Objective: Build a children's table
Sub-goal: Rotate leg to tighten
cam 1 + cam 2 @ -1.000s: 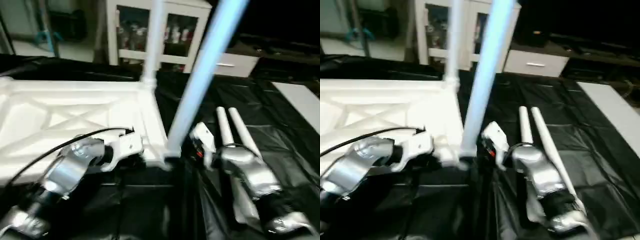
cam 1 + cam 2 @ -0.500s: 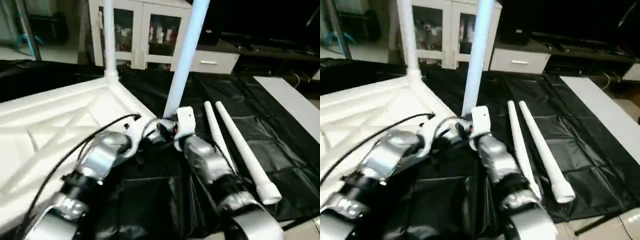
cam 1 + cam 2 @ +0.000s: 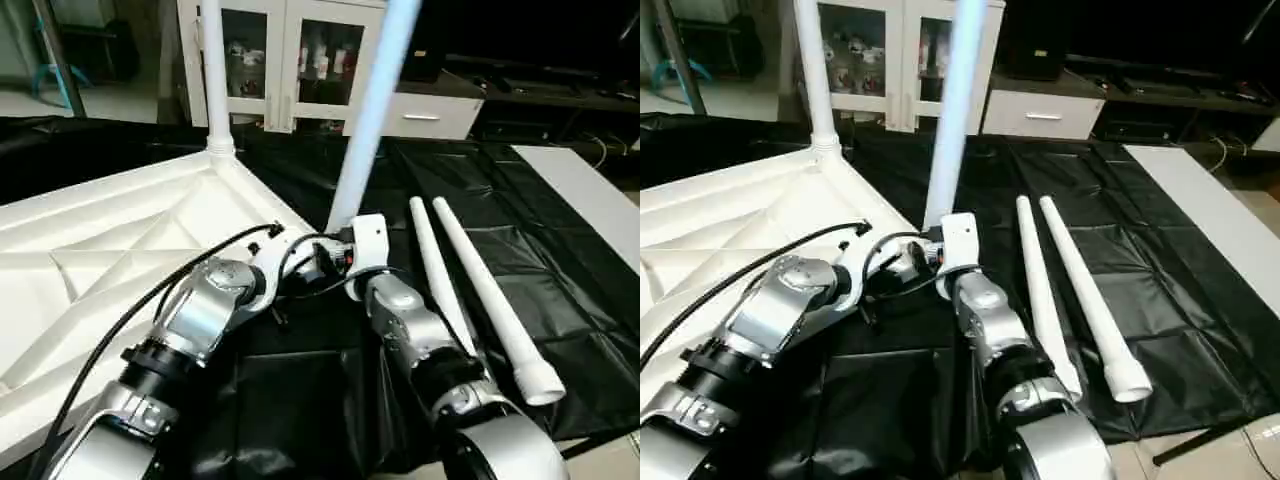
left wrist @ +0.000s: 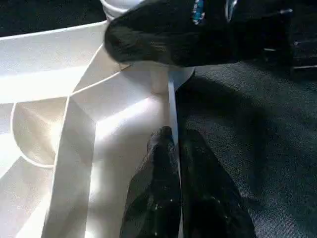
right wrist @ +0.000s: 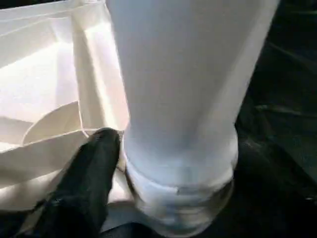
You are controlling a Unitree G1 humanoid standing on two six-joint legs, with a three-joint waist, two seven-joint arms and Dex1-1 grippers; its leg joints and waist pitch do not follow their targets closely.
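Black plastic sheeting covers the big table [image 3: 560, 300], with a white glass-door cabinet [image 3: 300, 60] and a white drawer unit [image 3: 425, 115] beyond its far edge. On the left lies the white plastic square top [image 3: 110, 270] of the children's table, ribbed underside up, one corner pointing right. A white tapered tube leg [image 3: 213, 75] stands upright in the far corner socket; a second upright leg [image 3: 370, 110] rises from the near-right corner socket, leaning slightly right. Two loose white legs [image 3: 470, 280] lie side by side on the sheeting to the right, long axes running near to far, wide ends nearest. A flat white board [image 3: 590, 200] lies at far right. No writing can be read.

Left tool [image 4: 173, 144] is pressed closed with the top's thin rim [image 4: 172, 109] between its black fingers [image 4: 158, 173], just beside the second leg's socket. Right tool [image 5: 163, 163] sits at that leg's base, jaws wide around it, one finger [image 5: 89, 178] beside the collar; whether it grips, I cannot tell
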